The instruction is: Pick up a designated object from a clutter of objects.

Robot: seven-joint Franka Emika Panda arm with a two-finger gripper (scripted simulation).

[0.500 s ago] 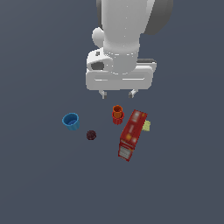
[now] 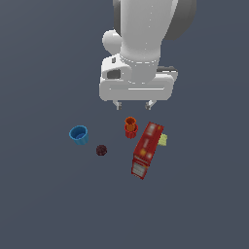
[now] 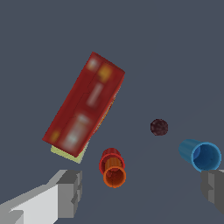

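A small orange tapered cup sits with its open rim facing the camera, touching a red cup of similar size directly behind it. A long red box lies tilted nearby, with a pale-yellow block peeking out beneath one end. A dark maroon ball rests apart on the dark grey bench. A blue cup lies beside one grey fingertip; the claw stands spread wide, gripping nothing.

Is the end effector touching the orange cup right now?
Apart. In the wrist view, the orange cup sits between the open end effector fingers with bare floor on both sides.
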